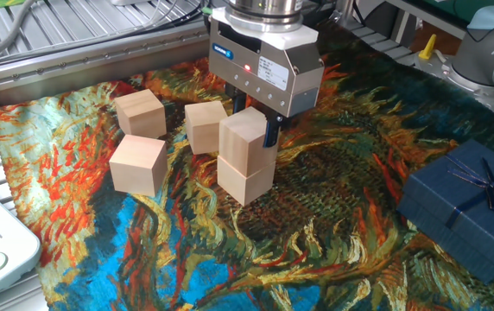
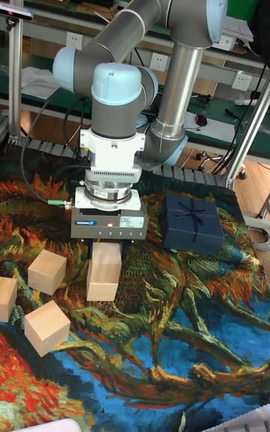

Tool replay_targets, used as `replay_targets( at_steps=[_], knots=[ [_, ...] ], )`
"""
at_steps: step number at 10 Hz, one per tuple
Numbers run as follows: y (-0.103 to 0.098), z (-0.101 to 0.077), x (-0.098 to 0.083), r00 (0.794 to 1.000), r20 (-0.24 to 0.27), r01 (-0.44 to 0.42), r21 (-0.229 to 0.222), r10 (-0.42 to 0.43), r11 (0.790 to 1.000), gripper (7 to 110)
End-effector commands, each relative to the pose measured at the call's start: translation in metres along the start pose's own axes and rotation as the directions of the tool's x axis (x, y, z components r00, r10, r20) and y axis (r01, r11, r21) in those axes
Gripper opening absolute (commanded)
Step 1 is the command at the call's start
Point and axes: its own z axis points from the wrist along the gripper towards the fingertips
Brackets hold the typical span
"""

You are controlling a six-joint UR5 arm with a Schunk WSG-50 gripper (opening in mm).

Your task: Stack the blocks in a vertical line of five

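On gripper (image 1: 256, 130) housing, unreadable blue label (image 1: 223, 51).

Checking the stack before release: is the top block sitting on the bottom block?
Touching. In the fixed view the top block rests flush on the bottom block, no gap along the seam; the tall fixed view shows the same single column.
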Motion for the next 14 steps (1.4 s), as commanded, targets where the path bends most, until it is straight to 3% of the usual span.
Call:
replay_targets(
  at_steps=[1,8,9,14],
  knots=[
    [0.0025,0.0002,-0.0026,1.000,0.004,-0.006,-0.015,0.006,1.000,7],
    [-0.0006,-0.0016,-0.0025,1.000,0.002,0.009,-0.020,-0.009,1.000,7],
    [-0.0009,-0.0005,-0.0031,1.000,0.002,0.009,-0.020,-0.009,1.000,22],
    [0.0001,-0.0004,-0.0038,1.000,0.002,0.010,-0.024,-0.010,1.000,22]
  ],
)
